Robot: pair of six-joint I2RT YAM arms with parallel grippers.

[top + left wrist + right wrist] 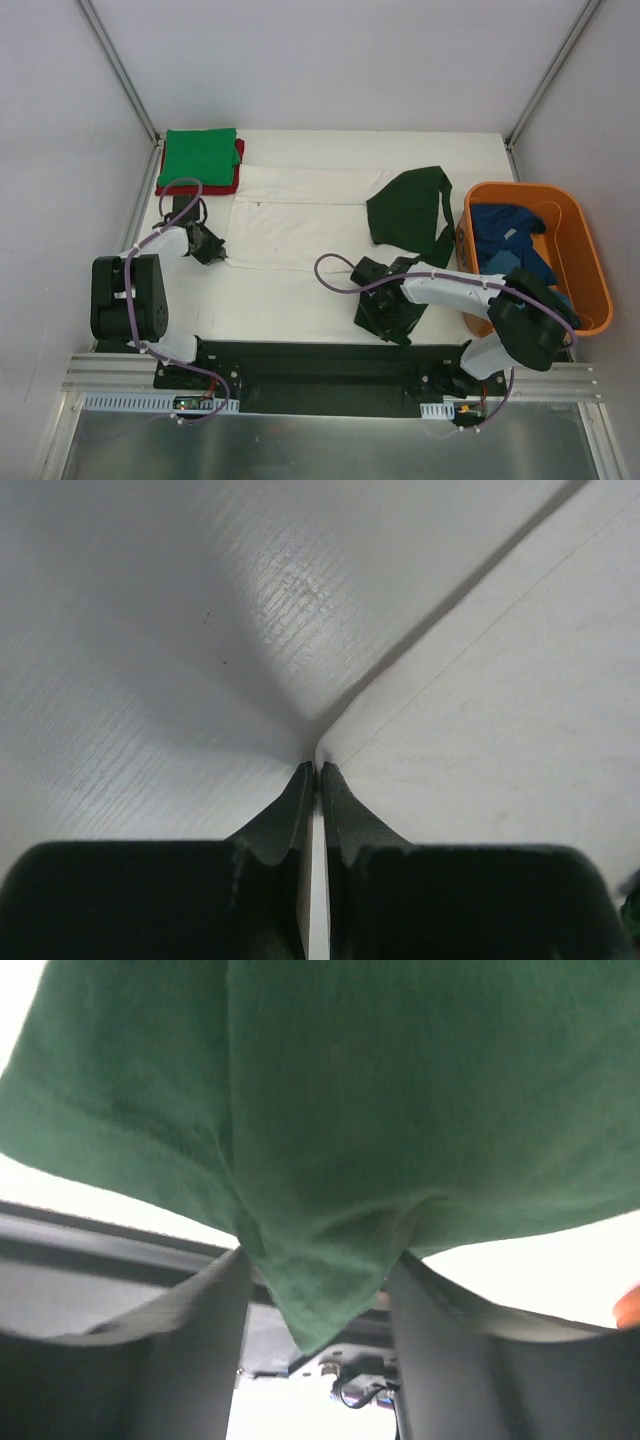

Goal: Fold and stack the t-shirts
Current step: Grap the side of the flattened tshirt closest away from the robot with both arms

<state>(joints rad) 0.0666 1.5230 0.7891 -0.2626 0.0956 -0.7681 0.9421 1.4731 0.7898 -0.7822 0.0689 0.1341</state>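
A white t-shirt (290,215) lies flat in the middle of the table, and its dark green sleeve (405,205) is folded over at the right. My left gripper (213,248) sits at the shirt's near left corner. In the left wrist view its tips (316,768) are pressed together on the edge of the white cloth (500,700). My right gripper (385,302) is near the front edge with dark green cloth (330,1140) bunched between its fingers (215,1310). A folded bright green t-shirt (200,155) lies on a red one (232,172) at the back left.
An orange tub (590,270) at the right holds a blue t-shirt (505,235). White walls with metal corner posts close in the table. The black base rail (320,365) runs along the near edge.
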